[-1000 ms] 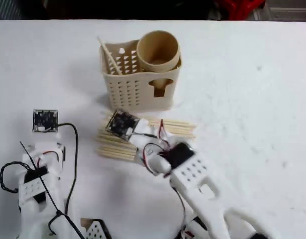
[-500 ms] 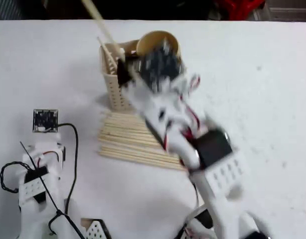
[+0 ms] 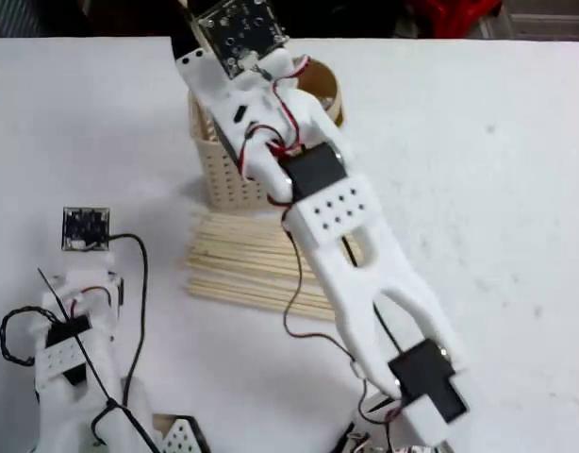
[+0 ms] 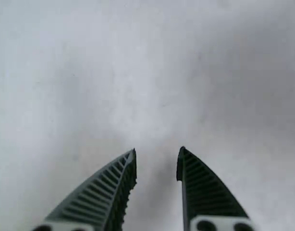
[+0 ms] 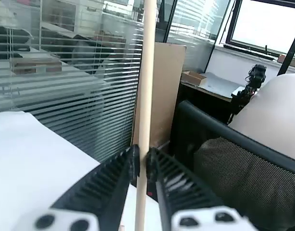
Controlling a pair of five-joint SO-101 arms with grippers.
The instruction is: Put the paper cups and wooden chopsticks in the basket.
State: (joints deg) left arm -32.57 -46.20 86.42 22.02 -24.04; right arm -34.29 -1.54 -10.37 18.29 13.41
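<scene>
My right gripper [image 5: 141,161] is shut on one wooden chopstick [image 5: 147,86], which stands upright between its fingers against the room behind. From above, the right arm [image 3: 327,208] stretches over the cream perforated basket [image 3: 228,165], with its gripper [image 3: 188,52] past the basket's far left corner. The rim of a paper cup [image 3: 325,87] inside the basket shows beside the arm. A pile of chopsticks [image 3: 238,264] lies on the table in front of the basket. My left gripper [image 4: 157,151] hangs open over bare white table, holding nothing.
The left arm [image 3: 73,340] sits at the near left with black cables [image 3: 139,283] around it. The white table [image 3: 478,170] is bare to the right of the basket. Its dark far edge lies just behind the basket.
The right arm rose from the chopstick pile with one chopstick, swung over the basket and now reaches farther back and left. The left arm has stayed still.
</scene>
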